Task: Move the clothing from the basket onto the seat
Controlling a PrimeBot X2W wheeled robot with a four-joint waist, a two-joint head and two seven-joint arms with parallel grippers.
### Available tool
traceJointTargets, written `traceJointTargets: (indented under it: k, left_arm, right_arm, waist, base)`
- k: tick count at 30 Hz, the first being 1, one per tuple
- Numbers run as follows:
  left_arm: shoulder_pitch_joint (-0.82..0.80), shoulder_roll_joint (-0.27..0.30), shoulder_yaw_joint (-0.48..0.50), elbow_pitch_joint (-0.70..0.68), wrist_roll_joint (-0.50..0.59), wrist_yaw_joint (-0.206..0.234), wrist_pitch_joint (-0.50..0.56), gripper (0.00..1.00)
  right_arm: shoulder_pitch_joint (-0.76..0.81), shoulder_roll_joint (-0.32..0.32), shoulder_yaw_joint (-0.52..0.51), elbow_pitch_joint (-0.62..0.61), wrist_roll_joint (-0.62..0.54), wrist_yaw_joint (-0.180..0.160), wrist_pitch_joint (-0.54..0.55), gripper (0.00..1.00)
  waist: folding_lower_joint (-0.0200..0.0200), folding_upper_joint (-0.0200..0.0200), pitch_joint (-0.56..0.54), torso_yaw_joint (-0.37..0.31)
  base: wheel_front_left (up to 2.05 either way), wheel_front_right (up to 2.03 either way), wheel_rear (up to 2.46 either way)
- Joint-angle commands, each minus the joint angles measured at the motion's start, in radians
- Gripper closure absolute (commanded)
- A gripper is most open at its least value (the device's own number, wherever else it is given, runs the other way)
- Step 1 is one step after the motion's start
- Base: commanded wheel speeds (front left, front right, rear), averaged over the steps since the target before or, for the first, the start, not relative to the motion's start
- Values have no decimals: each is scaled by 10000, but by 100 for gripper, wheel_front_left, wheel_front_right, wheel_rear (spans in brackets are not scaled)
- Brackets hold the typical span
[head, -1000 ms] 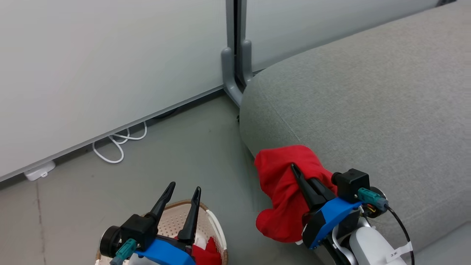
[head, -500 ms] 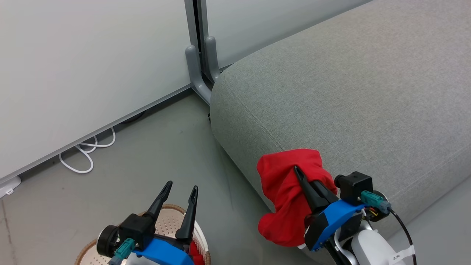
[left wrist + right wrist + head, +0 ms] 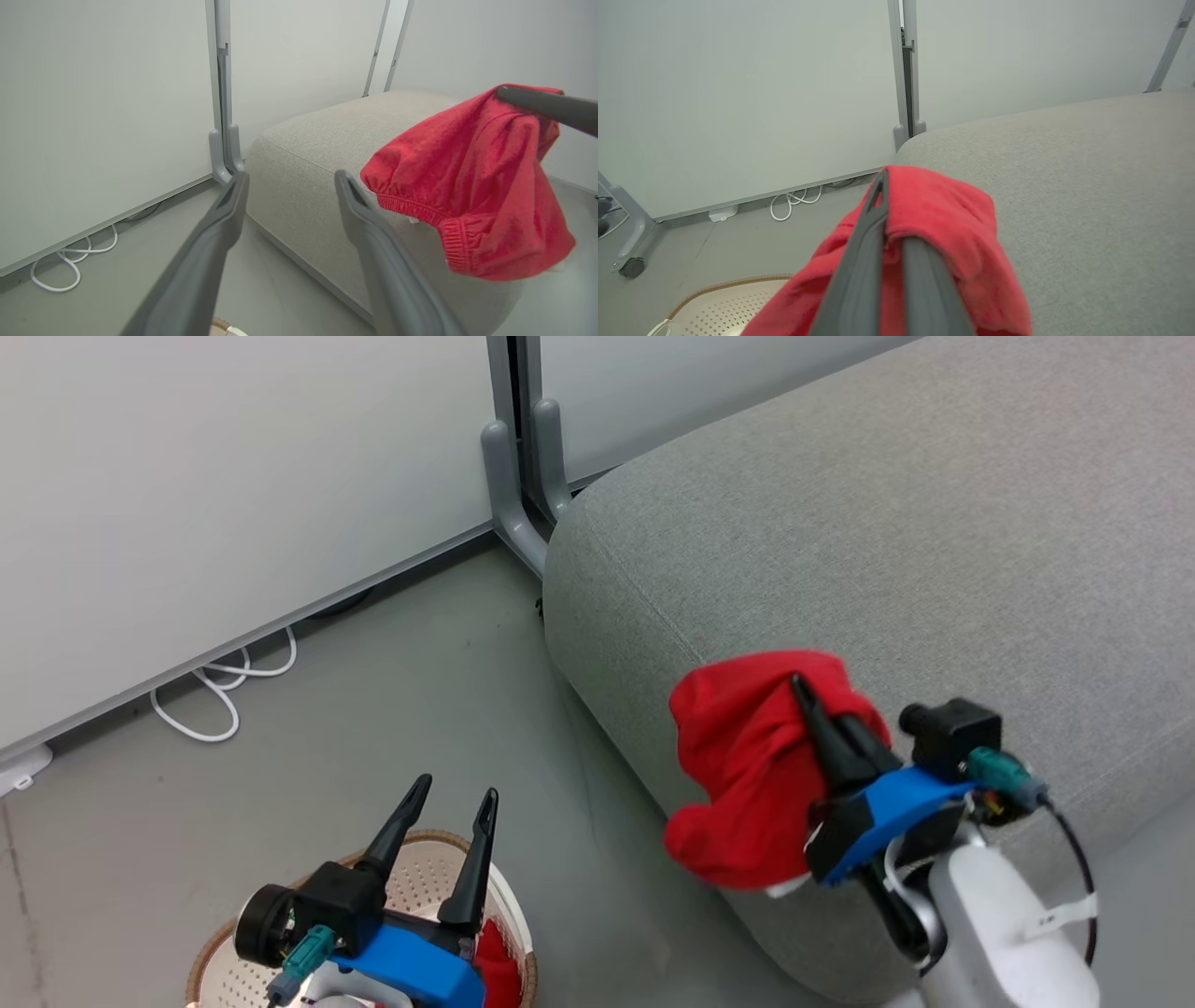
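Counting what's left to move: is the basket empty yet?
Not empty: red clothing shows inside the basket, at its right side in the head view, partly behind the left gripper.

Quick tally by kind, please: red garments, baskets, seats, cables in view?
Basket: 1
Seat: 1
Red garments: 2, held garment, basket garment
White cable: 1
Total: 5

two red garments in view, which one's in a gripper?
The hanging garment at the seat's edge: the right gripper is shut on it. The other garment lies in the basket, by the open left gripper.
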Motion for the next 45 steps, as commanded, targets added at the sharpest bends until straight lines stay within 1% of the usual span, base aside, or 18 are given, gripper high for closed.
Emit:
traceJointTargets:
  k: [1, 8, 11, 14, 18, 24, 28, 29, 32, 36, 39, 41, 45]
  left_arm:
    - [-233, 62, 43, -117, 82, -10, -51, 0]
    - [-536, 326, -33, -313, 209, -10, -50, 0]
    - [-706, 428, -154, -315, 199, -10, -51, 0]
    - [-954, 502, -299, -329, 147, -10, -51, 0]
    - [-1375, 605, -592, -395, 194, -10, -50, 0]
    - [-2177, 825, -838, -679, 278, -10, -51, 0]
    - [-2580, 1041, -857, -1029, 379, -10, -50, 0]
    - [-2654, 1103, -854, -1121, 428, -10, -52, 0]
    - [-2834, 1251, -767, -1372, 524, -10, -52, 0]
    - [-3111, 1288, -866, -1548, 657, -10, -52, 0]
    - [-3259, 1301, -1034, -1585, 687, -10, -52, 0]
    - [-3380, 1258, -1062, -1616, 669, -10, -52, 0]
    - [-3460, 1180, -1118, -1586, 607, -10, -52, 0]
  right_arm:
    - [-445, -24, -277, -14, -146, 3, 17, 100]
    - [-2483, -43, -2220, 170, -348, 5, 328, 100]
    - [-3350, -412, -2972, 649, -464, 3, 594, 100]
    - [-4159, -959, -3935, 1171, -639, 3, 724, 100]
    - [-5017, -1699, -5180, 1680, -952, 3, 730, 100]
    - [-5874, -2699, -7038, 1605, -1061, 5, 558, 100]
    - [-6153, -3126, -8025, 1492, -1096, 5, 504, 100]
    - [-6166, -3152, -8218, 1545, -1096, 5, 482, 100]
    - [-6180, -3134, -8573, 1820, -1123, 5, 355, 100]
    - [-6068, -2910, -8850, 2419, -1302, 3, -33, 100]
    - [-5887, -2853, -8948, 3005, -1633, 3, -380, 100]
    - [-5748, -2823, -8783, 3466, -1956, 3, -473, 100]
    - [-5761, -2827, -8662, 4165, -2252, 3, -783, 100]
  waist:
    - [0, -1, 185, 114]
    - [0, -1, 833, 450]
    - [0, -1, 1099, 714]
    - [0, -1, 1420, 1081]
    - [0, -1, 2107, 1626]
    - [0, -1, 3297, 2552]
    - [0, -1, 4190, 2849]
    - [0, -1, 4381, 2891]
    - [0, -1, 4974, 2940]
    - [0, -1, 5538, 2945]
    - [0, -1, 5733, 2983]
    - [0, -1, 5814, 3035]
    - [0, -1, 5787, 3108]
  base:
    - [0, 0, 0]
    - [0, 0, 0]
    - [0, 0, 0]
    - [0, 0, 0]
    - [0, 0, 0]
    - [0, 0, 0]
    - [0, 0, 0]
    - [0, 0, 0]
    - [0, 0, 0]
    - [0, 0, 0]
    - [0, 0, 0]
    - [0, 0, 0]
    - [0, 0, 0]
